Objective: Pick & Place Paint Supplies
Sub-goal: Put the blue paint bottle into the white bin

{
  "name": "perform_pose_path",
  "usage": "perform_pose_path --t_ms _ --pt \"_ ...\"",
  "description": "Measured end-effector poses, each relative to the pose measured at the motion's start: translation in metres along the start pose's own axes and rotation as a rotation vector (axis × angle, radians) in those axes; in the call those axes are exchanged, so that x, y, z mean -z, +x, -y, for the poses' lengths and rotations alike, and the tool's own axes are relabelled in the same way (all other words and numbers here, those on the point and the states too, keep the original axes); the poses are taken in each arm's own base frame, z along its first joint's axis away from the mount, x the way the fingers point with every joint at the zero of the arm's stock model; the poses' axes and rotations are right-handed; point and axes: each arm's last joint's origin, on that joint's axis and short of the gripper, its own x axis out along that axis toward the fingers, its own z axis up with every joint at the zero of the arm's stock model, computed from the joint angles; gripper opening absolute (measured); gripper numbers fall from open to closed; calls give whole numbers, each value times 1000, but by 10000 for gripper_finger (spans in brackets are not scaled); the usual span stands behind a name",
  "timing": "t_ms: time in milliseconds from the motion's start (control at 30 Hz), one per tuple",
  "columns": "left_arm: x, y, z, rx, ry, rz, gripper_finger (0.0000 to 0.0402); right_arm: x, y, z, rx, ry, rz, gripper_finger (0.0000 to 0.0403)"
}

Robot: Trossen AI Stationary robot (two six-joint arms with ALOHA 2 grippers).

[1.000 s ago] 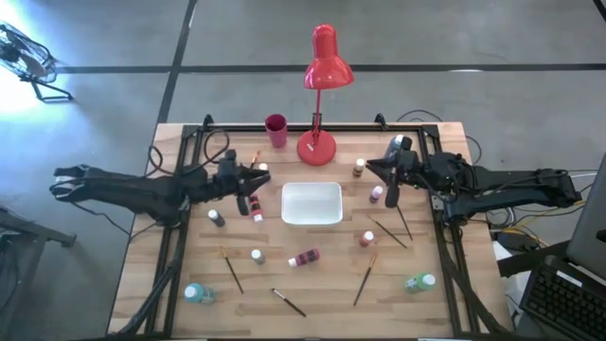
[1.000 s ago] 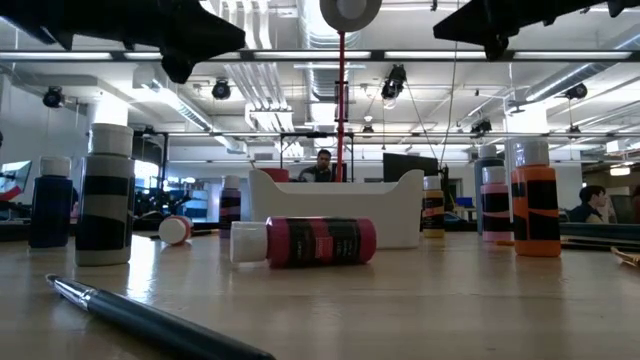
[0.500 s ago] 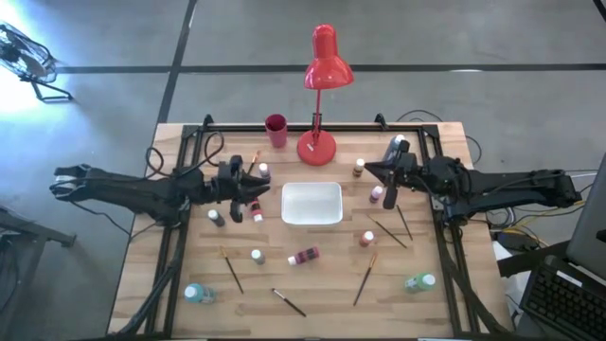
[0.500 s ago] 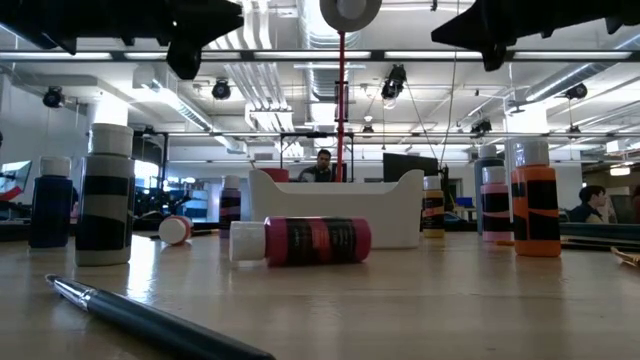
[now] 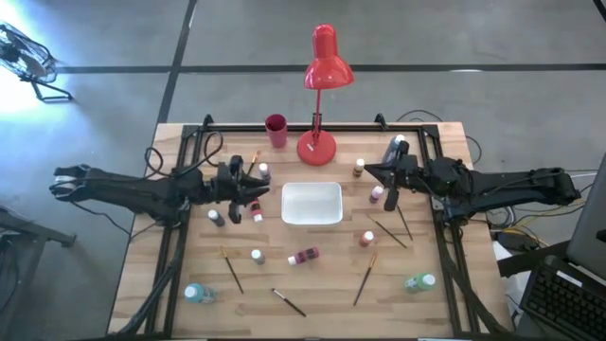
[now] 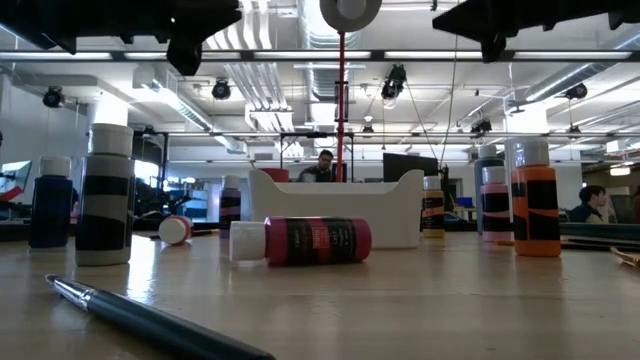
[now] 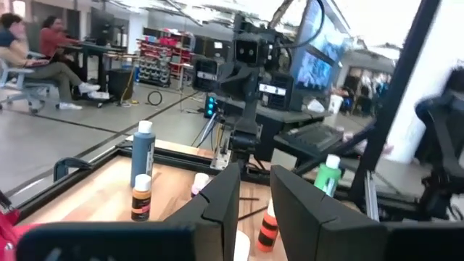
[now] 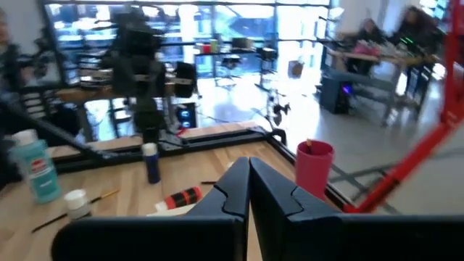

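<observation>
Lying capped end left (axis crosswise): red paint bottle [image 6: 305, 241].

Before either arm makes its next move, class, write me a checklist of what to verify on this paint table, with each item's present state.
1. Right hand unloaded: ok, shut with nothing in it.
2. Left hand ready to grasp: ok, open with nothing in the gap.
3. White tray free to receive: ok, nothing lies in it.
4. All bottles upright: not ok, the red bottle in front of the tray lies on its side.
5. Bottle caps tight: cannot tell.
</observation>
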Motion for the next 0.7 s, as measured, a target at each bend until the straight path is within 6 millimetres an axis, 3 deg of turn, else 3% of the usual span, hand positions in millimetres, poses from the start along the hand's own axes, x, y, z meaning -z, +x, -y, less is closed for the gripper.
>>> perform_pose_path --t_ms 367,700 --pt "11 -16 -1 2 63 -7 52 7 -19 -28 53 -51 -50 8" --pt "6 -21 -1 7 131 41 48 5 -19 -24 73 -69 -40 8"
